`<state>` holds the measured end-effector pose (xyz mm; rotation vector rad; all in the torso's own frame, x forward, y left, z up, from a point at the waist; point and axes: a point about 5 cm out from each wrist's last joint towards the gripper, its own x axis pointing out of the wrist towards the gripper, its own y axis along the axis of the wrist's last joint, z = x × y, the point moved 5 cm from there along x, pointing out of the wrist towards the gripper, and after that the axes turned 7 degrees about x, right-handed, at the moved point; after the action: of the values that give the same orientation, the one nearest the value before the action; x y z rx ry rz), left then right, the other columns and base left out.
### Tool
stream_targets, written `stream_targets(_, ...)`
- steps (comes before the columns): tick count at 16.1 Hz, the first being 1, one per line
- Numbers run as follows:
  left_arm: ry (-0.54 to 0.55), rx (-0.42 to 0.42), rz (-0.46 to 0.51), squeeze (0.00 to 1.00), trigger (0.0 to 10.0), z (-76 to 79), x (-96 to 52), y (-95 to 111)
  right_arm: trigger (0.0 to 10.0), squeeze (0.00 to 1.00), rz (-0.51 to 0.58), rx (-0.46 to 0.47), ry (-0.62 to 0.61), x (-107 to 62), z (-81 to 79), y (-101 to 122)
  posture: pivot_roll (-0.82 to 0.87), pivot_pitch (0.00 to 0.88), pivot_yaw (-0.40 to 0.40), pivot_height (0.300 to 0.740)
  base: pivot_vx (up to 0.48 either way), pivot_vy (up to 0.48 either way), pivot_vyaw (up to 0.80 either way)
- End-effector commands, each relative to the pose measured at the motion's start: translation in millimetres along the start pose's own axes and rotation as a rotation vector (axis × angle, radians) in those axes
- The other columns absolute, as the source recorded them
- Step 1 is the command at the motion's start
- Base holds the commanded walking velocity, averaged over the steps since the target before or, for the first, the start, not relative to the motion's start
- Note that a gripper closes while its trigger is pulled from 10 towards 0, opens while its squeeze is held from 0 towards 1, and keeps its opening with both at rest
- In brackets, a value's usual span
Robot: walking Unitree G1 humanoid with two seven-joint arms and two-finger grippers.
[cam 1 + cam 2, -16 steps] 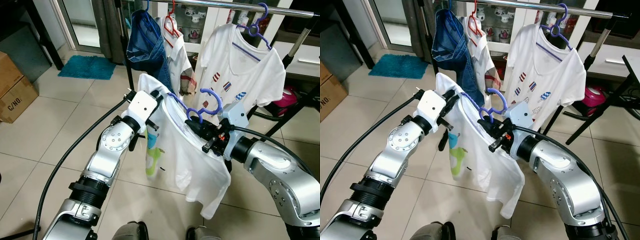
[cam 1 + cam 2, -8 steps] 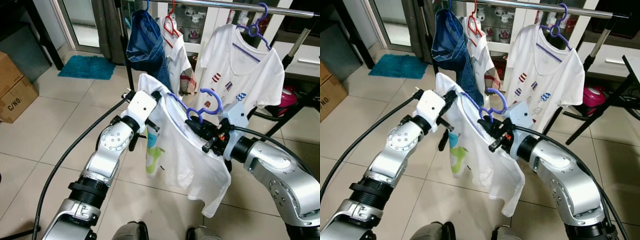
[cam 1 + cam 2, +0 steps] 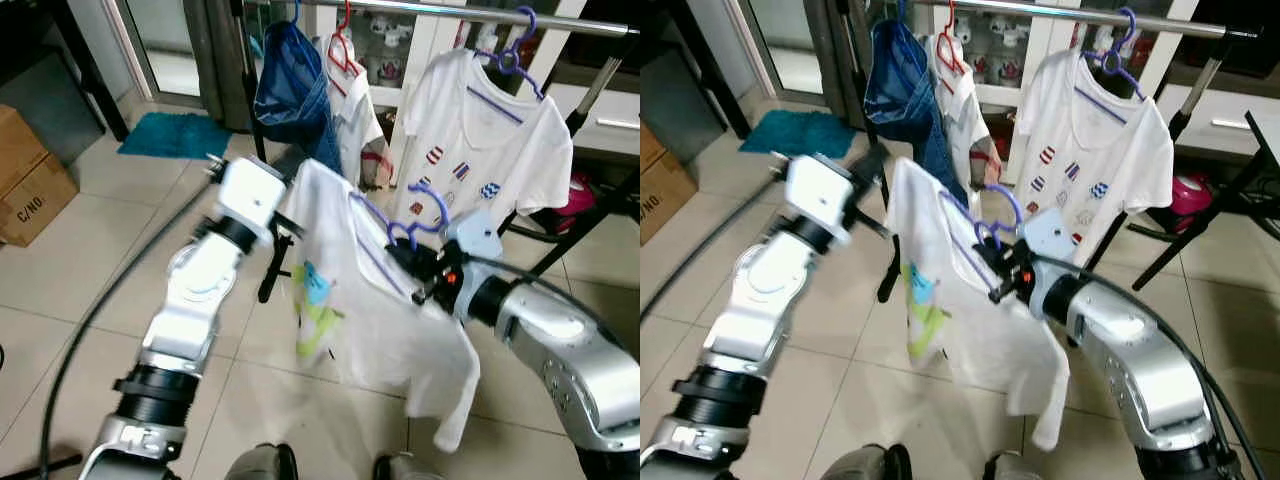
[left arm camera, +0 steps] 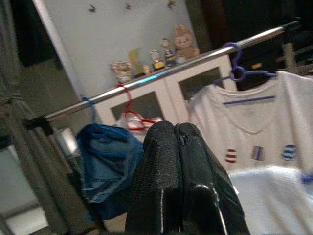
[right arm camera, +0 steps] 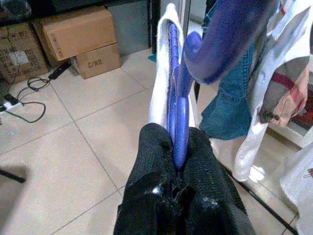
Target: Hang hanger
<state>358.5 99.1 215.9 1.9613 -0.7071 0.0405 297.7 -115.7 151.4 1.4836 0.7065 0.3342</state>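
A purple hanger (image 3: pixel 428 203) carries a white shirt (image 3: pixel 385 300) with a green and blue print. My right gripper (image 5: pixel 177 132) is shut on the hanger's neck just below the hook, and holds it in front of me at chest height (image 3: pixel 418 268). The shirt hangs tilted and blurred. My left gripper (image 4: pixel 177 142) is shut with nothing seen between its fingers, up and to the left of the shirt's shoulder (image 3: pixel 285 165). The chrome rail (image 3: pixel 440 10) runs above and beyond, with a gap between the red-hanger shirt (image 3: pixel 352 95) and the white tee (image 3: pixel 495 130).
Blue jeans (image 3: pixel 290 90) hang at the rail's left end. A cardboard box (image 3: pixel 30 185) and a teal mat (image 3: pixel 170 135) lie on the tiled floor to the left. A black rack leg (image 3: pixel 585 215) and a pink object (image 3: pixel 578 190) are at the right.
My left arm has swung left and up, away from the shirt's shoulder. The shirt on the hanger has shifted right and swings, blurred. My right gripper keeps its hold.
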Motion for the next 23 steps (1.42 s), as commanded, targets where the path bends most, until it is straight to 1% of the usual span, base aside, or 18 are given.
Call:
stream_targets(1, 0.002, 0.002, -0.022, 0.00, 0.0, -3.3, -1.9, -3, 0.0, 0.00, 0.013, -0.011, 0.020, -0.3, -3.3, 5, -0.17, 0.085, 0.052, 0.740, 0.000, 0.000, 0.00)
stream_targets(2, -0.074, -0.053, -0.086, 0.00, 4.5, 11.9, -6.0, -14, 0.0, 0.00, 0.027, 0.000, 0.025, 0.3, -3.1, 7, -0.17, 0.085, 0.052, 0.740, 0.000, 0.000, 0.00)
stream_targets(3, -0.181, -0.109, -0.098, 0.00, 10.0, 30.7, -11.5, -17, 0.0, 0.00, 0.038, 0.008, 0.026, 1.2, -3.6, 9, -0.16, 0.094, 0.058, 0.740, 0.000, 0.000, 0.00)
stream_targets(4, -0.237, -0.096, -0.092, 0.25, 10.0, 40.3, -15.6, -16, 0.0, 0.00, 0.041, 0.011, 0.029, 1.7, -4.3, 9, -0.16, 0.094, 0.058, 0.740, 0.000, 0.000, 0.00)
stream_targets(5, -0.304, -0.092, -0.091, 1.00, 10.0, 59.4, -26.6, -20, 0.0, 0.00, 0.045, 0.012, 0.041, 3.0, -8.7, 9, -0.17, 0.087, 0.065, 0.740, 0.000, 0.000, 0.00)
stream_targets(7, -0.289, -0.084, -0.115, 1.00, 10.0, 62.4, -31.1, -26, 0.0, 0.00, 0.047, 0.010, 0.050, 3.5, -11.1, 10, -0.17, 0.087, 0.068, 0.740, 0.000, 0.000, 0.00)
stream_targets(9, -0.236, -0.051, -0.142, 1.00, 10.0, 55.1, -31.3, -30, 0.0, 0.00, 0.053, 0.007, 0.057, 3.8, -11.3, 12, -0.17, 0.100, 0.074, 0.740, 0.000, 0.000, 0.00)
stream_targets(11, -0.194, -0.026, -0.142, 1.00, 10.0, 43.2, -30.3, -31, 0.0, 0.00, 0.055, 0.006, 0.071, 4.9, -13.3, 13, -0.17, 0.093, 0.066, 0.740, 0.000, 0.000, 0.00)
stream_targets(12, -0.170, -0.029, -0.141, 1.00, 10.0, 39.2, -30.0, -32, 0.0, 0.00, 0.056, 0.007, 0.077, 5.3, -14.9, 13, -0.16, 0.091, 0.064, 0.740, 0.000, 0.000, 0.00)
stream_targets(13, -0.153, -0.052, -0.151, 1.00, 10.0, 38.3, -27.5, -34, 0.0, 0.00, 0.059, 0.007, 0.086, 6.0, -16.5, 14, -0.16, 0.088, 0.062, 0.740, 0.000, 0.000, 0.00)
stream_targets(14, -0.152, -0.062, -0.157, 1.00, 10.0, 39.0, -27.0, -35, 0.0, 0.00, 0.060, 0.007, 0.087, 6.2, -16.8, 14, -0.16, 0.088, 0.062, 0.740, 0.000, 0.000, 0.00)
stream_targets(15, -0.183, -0.080, -0.159, 1.00, 10.0, 45.1, -24.8, -37, 0.0, 0.00, 0.064, 0.004, 0.092, 6.5, -17.3, 15, -0.16, 0.095, 0.064, 0.740, 0.000, 0.000, 0.00)
stream_targets(16, -0.227, -0.088, -0.145, 0.33, 10.0, 52.7, -21.7, -36, 0.0, 0.00, 0.066, 0.002, 0.096, 6.7, -17.3, 17, -0.16, 0.091, 0.061, 0.740, 0.000, 0.000, 0.00)
stream_targets(17, -0.237, -0.085, -0.140, 0.06, 10.0, 54.4, -20.7, -35, 0.0, 0.00, 0.067, 0.001, 0.096, 6.8, -17.3, 17, -0.16, 0.091, 0.061, 0.740, 0.000, 0.000, 0.00)
stream_targets(18, -0.244, -0.088, -0.136, 0.00, 10.0, 55.8, -19.1, -34, 0.0, 0.00, 0.067, 0.001, 0.098, 6.7, -18.0, 17, -0.17, 0.086, 0.064, 0.740, 0.000, 0.000, 0.00)
stream_targets(19, -0.257, -0.100, -0.133, 0.00, 10.0, 59.4, -14.5, -34, 0.0, 0.00, 0.070, -0.001, 0.105, 6.0, -20.8, 17, -0.17, 0.080, 0.069, 0.740, 0.000, 0.000, 0.00)
stream_targets(21, -0.267, -0.100, -0.153, 0.00, 10.0, 62.0, -12.4, -39, 0.0, 0.00, 0.073, -0.005, 0.109, 5.7, -21.8, 18, -0.18, 0.083, 0.081, 0.740, 0.000, 0.000, 0.00)
stream_targets(23, -0.287, -0.063, -0.198, 0.00, 10.0, 62.9, -10.9, -50, 0.0, 0.00, 0.079, -0.010, 0.115, 4.3, -22.9, 20, -0.18, 0.077, 0.080, 0.740, 0.000, 0.000, 0.00)
